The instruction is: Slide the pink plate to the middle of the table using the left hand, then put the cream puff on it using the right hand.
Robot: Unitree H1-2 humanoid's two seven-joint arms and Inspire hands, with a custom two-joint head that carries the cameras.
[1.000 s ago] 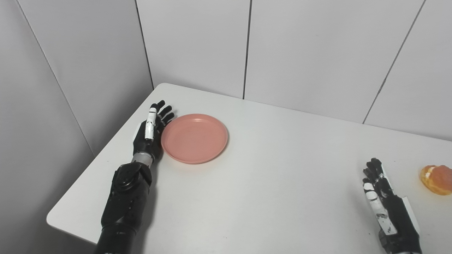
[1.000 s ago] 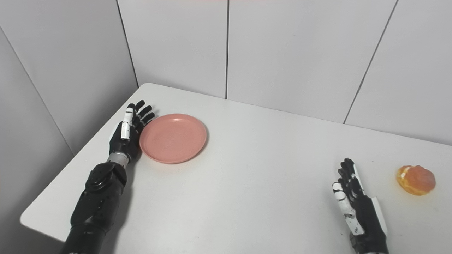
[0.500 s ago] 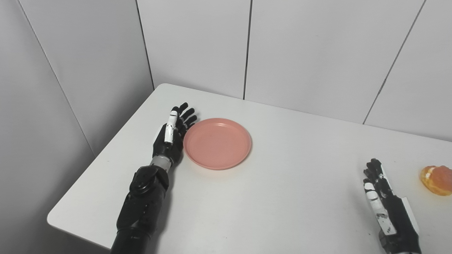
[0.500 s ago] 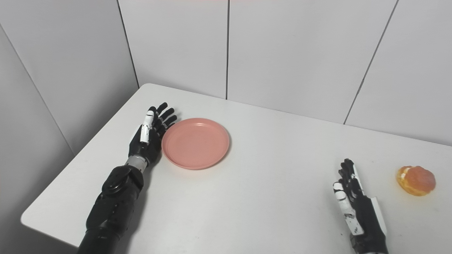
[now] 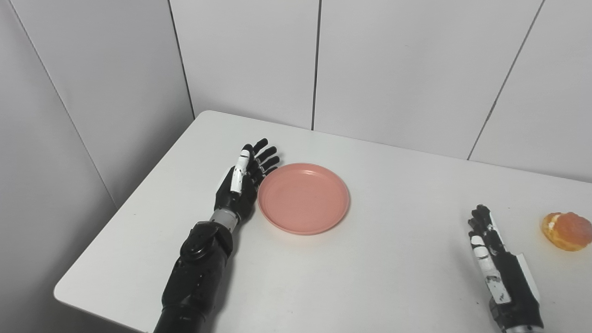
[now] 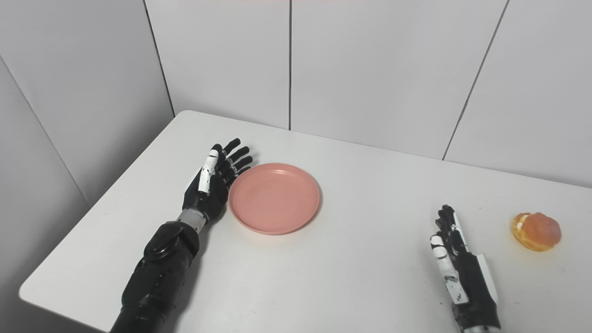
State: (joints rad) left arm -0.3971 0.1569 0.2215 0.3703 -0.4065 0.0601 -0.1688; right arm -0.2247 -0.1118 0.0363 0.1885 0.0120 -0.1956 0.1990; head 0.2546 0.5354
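Observation:
The pink plate (image 5: pixel 304 198) lies flat on the white table (image 5: pixel 379 268), left of its middle, and it is empty. My left hand (image 5: pixel 243 181) is open with its fingers straight, set edge-on against the plate's left rim. The cream puff (image 5: pixel 567 231), orange-brown with cream showing at its left side, lies on the table at the far right. My right hand (image 5: pixel 495 261) is open and empty, resting on the table to the left of the cream puff, apart from it. The scene shows the same in the right eye view, with the plate (image 6: pixel 274 197) and the cream puff (image 6: pixel 536 231).
Grey wall panels (image 5: pixel 393 69) stand right behind the table and along its left side. The table's left corner and front edge (image 5: pixel 92 296) are close to my left arm.
My left hand has pushed the plate rightward and a little nearer across the table. The right hand and cream puff have stayed put; the camera has shifted slightly.

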